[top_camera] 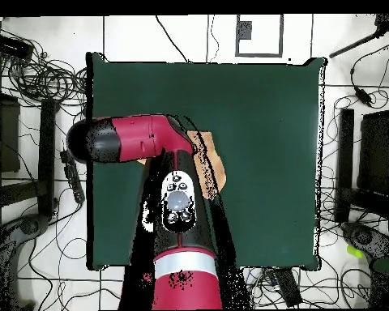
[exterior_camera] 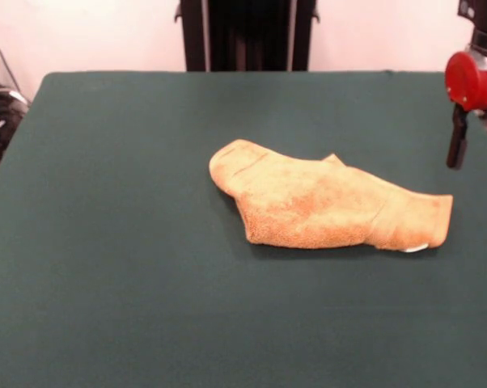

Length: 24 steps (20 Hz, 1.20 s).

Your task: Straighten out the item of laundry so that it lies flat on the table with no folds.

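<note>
From the front, the golden-orange towel lies a little right of the middle of the dark green table, bunched into a long, boot-like shape rather than spread out. Its left end is rounded and thick, with a faint ribbed band crossing it. A small corner pokes up along the far edge, and a fold line runs across the narrower right end. A white tag shows at the near right corner. The gripper hangs at the right edge of the view, above and just beyond the towel's right end — clear of the cloth, not touching it. Its two dark fingers stand apart with a plain gap between them, and nothing is held. Above them sits the red wrist housing. The black pedestal stands at the far side of the table.

From overhead, the red and black arm reaches across the table's left part and covers most of the towel — only an orange strip shows beside it. The gripper itself cannot be made out here. Cables lie on the floor around the table.
</note>
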Tool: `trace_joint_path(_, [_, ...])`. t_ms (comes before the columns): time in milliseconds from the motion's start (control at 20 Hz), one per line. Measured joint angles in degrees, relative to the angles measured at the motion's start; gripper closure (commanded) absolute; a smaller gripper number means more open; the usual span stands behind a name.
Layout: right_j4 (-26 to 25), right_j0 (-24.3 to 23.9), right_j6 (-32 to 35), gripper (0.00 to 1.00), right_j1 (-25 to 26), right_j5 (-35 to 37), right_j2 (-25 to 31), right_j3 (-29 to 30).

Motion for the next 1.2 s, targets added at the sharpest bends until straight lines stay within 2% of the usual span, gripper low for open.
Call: trace_joint_path(1200, [-0.68,0.11,0.0,0.0,0.0,-11.48,-2.8,8.76])
